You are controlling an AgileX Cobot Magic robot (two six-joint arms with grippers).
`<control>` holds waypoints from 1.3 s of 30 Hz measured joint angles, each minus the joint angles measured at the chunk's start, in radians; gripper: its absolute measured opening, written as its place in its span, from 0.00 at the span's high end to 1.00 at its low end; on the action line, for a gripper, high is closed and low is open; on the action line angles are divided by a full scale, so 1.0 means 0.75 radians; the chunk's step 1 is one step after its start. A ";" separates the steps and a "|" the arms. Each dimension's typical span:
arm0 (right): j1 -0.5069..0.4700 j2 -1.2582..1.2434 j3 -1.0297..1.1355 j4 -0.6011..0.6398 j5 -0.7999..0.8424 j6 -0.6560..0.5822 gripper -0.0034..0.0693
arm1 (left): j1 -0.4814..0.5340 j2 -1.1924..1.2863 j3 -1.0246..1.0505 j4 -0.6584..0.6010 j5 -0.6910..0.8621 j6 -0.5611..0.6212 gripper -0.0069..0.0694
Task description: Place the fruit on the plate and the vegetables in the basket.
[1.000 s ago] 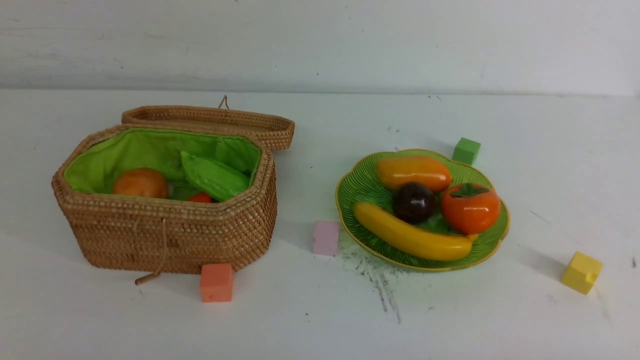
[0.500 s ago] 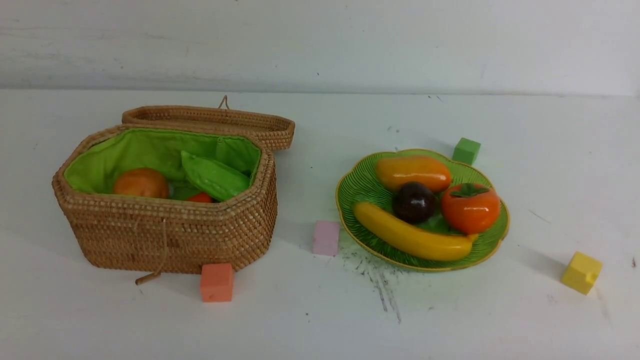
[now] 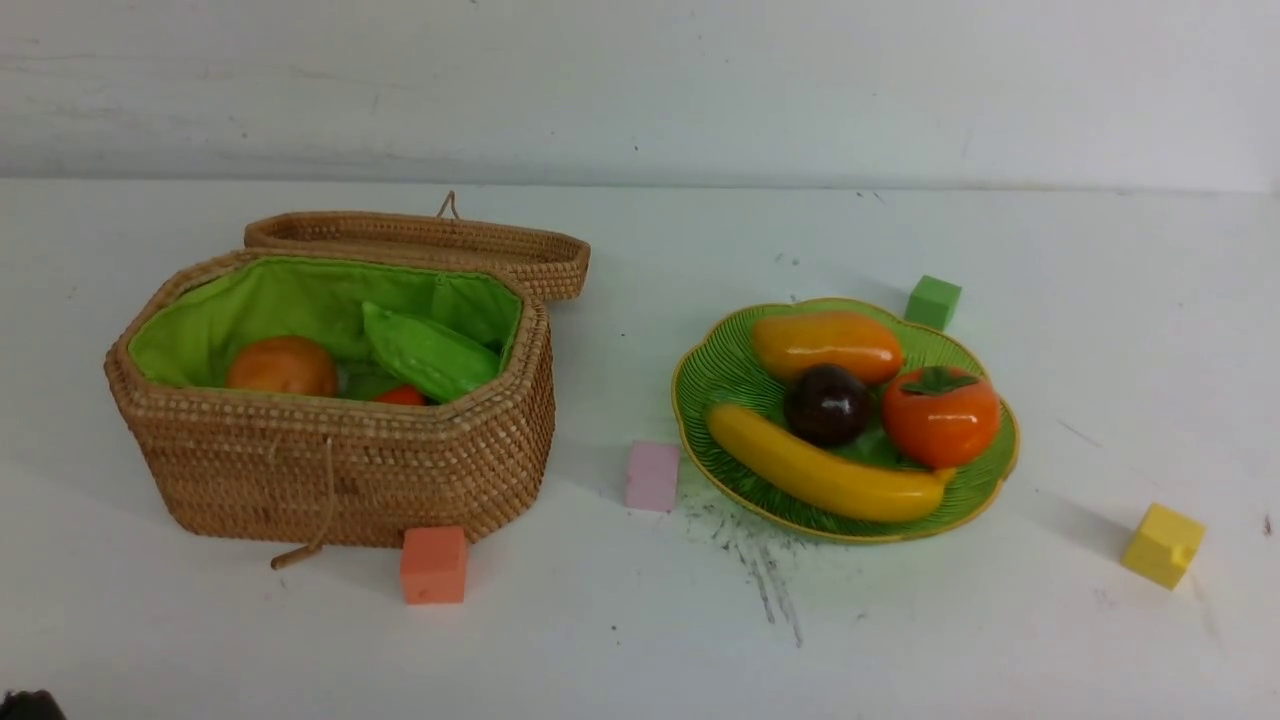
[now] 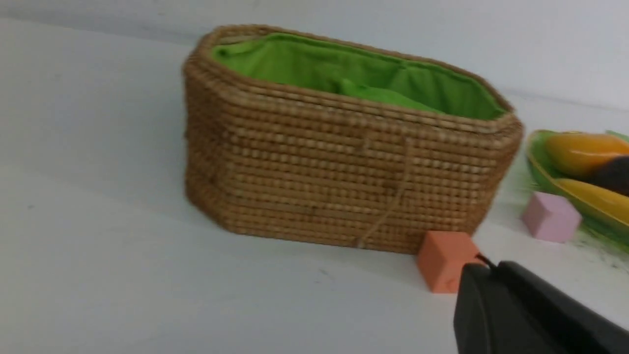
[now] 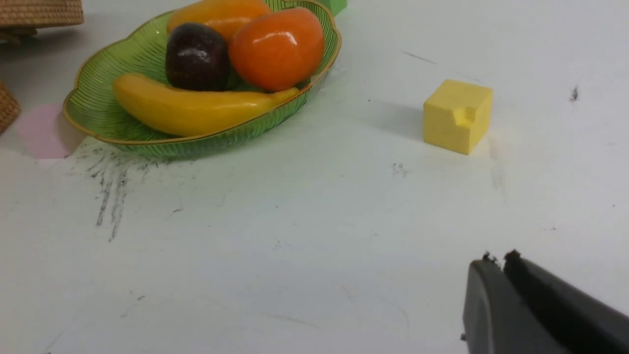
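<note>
Over on the left, the basket sits with its wicker lid thrown back behind it, green lining on show, and inside we can see the potato, the bumpy green gourd leaning against the far wall and just a sliver of the red pepper peeking over the front rim. An orange cube is tucked right against the basket's front corner. The left gripper is moving well above the table, its dark jaws pressed together and holding nothing. Moving across, a pink cube sits between basket and plate. The plate carries all four fruits: mango at the back, mangosteen in the middle, persimmon beside it, banana along the front. A green cube sits just behind the plate. Far right, a yellow cube stands alone, and the right gripper hovers over bare table near it, jaws together, empty.
</note>
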 joint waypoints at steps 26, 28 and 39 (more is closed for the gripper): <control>0.000 0.000 0.000 -0.001 -0.002 0.000 0.86 | 0.022 0.000 0.008 0.015 0.254 0.004 0.93; 0.000 0.000 0.000 -0.001 -0.002 0.000 0.86 | 0.022 0.000 0.008 0.015 0.254 0.004 0.93; 0.000 0.000 0.000 -0.001 -0.002 0.000 0.83 | 0.022 0.000 0.008 0.015 0.254 0.004 0.92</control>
